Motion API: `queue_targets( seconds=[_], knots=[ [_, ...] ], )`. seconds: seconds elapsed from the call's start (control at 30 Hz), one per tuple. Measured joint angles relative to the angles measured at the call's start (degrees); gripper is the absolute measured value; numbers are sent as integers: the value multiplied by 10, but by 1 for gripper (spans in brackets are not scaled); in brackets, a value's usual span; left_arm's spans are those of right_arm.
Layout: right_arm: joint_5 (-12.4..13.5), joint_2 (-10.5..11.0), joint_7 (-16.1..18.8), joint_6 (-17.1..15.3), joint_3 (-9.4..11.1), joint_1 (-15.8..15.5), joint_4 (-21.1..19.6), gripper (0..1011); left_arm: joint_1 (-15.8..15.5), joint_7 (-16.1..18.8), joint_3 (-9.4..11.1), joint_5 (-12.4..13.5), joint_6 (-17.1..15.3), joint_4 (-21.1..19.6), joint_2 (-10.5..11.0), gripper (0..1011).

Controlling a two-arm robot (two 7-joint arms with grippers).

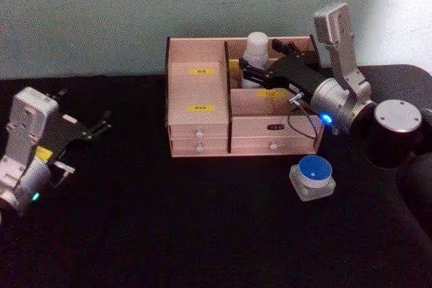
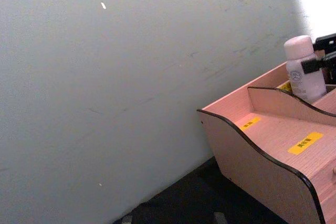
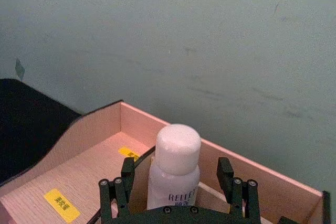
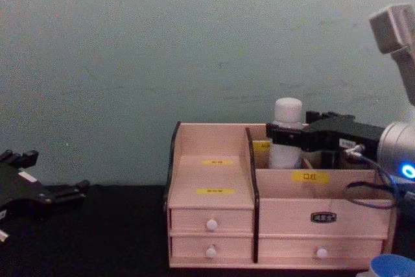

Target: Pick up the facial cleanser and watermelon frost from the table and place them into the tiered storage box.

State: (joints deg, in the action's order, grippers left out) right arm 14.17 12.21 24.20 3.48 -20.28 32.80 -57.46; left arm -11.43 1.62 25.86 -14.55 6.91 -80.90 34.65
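The placing of the first item is at its end. The facial cleanser (image 3: 177,145), a white bottle with a rounded cap, stands upright in the compartment just right of the tall divider of the tiered storage box (image 1: 202,52), close to the back wall. The right hand (image 1: 260,60) reaches in from the right side with its fingers spread on either side of the bottle. In the right wrist view there is a visible gap between each finger and the bottle, so the hand appears to bracket it rather than pinch it.

The second item is not yet handled. A small square jar with a blue lid (image 1: 312,177), which is probably the watermelon frost, sits on the black table (image 1: 169,220) just in front of the box's right near corner. The left hand (image 1: 102,123) hangs over the left of the table, well apart from the box, with its fingers spread and nothing between them.

The next move seems to call for the right hand to lift straight up and back without brushing the bottle or the compartment walls. It would then come toward the near right, descend over the jar and close on its sides.
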Motion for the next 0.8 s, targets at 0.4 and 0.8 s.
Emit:
queue_targets(
  seconds=[0.4, 0.8],
  knots=[
    [20, 57, -6, -56, 26, -85, -161, 1000, 0, 0, 0, 0, 0, 0, 0, 1001],
    [73, 149, 2, -111, 67, -211, -334, 1000, 0, 0, 0, 0, 0, 0, 0, 1001]
  ],
)
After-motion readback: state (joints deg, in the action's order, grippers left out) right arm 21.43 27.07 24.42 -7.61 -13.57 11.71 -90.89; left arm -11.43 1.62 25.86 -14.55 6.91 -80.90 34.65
